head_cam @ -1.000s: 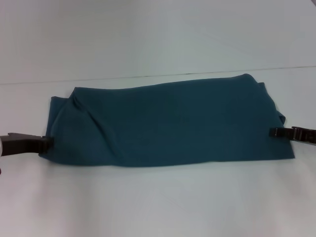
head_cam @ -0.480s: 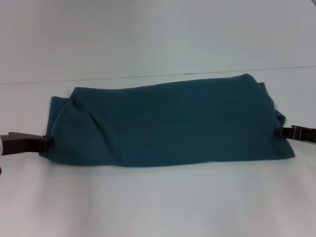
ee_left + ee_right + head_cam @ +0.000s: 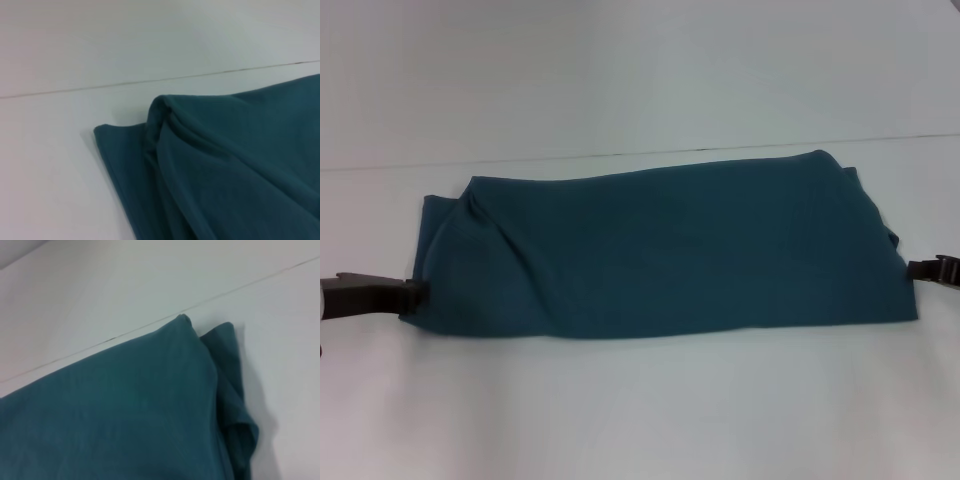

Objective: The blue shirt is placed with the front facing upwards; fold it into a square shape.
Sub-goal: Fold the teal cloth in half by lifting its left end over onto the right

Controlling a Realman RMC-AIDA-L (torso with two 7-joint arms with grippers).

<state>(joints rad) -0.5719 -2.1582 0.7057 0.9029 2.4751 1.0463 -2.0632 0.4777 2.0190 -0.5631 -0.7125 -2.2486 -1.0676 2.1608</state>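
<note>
The blue shirt [image 3: 660, 250] lies on the white table as a long, wide band folded lengthwise, with no lettering showing. Its left end has a raised diagonal crease, seen close in the left wrist view [image 3: 235, 165]. The right end shows stacked layers with a small flap sticking out [image 3: 125, 410]. My left gripper [image 3: 417, 291] sits low at the band's left edge, touching the cloth. My right gripper [image 3: 912, 267] is just off the band's right edge, near the frame border.
The white table [image 3: 640, 400] spreads around the shirt. A thin dark seam [image 3: 620, 155] crosses it just behind the shirt's far edge.
My right gripper has slid out to the right, from over the shirt's right end to just beyond its edge. The left gripper and the shirt have stayed put.
</note>
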